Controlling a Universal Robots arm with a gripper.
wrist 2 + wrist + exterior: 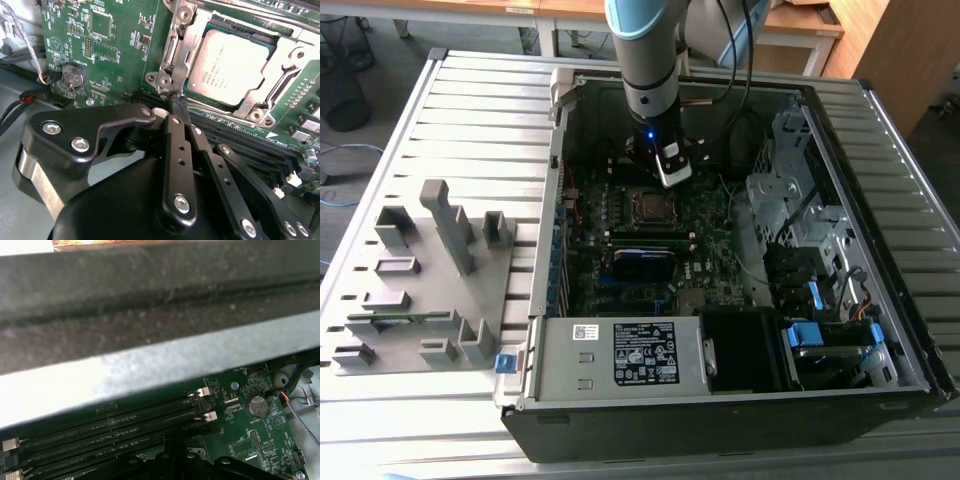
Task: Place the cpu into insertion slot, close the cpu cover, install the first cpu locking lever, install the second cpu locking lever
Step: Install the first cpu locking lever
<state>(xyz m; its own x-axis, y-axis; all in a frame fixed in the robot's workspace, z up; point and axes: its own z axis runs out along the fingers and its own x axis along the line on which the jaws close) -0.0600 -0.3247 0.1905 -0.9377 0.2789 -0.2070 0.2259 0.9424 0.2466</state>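
Observation:
In the second wrist view the cpu [232, 65], a small square chip with a dull silver top, lies flat in the insertion slot [245, 31], of which a dark rim shows along the chip's edge. The cpu cover [186, 47], a silver frame, lies down around the chip. My gripper [177, 103] is shut, its black fingertips together at the frame's corner, by a screw tab [165, 80]. Nothing shows between the fingers. In the exterior view my gripper [667, 172] hangs inside the open computer case, just behind the socket with the cpu [650, 206].
Long black memory slots [240, 135] run beside the socket. A coin battery [73, 76] sits on the green board. The power supply [640, 355] fills the case front; a drive cage [790, 200] stands at the exterior view's right. A grey fixture [430, 270] lies outside.

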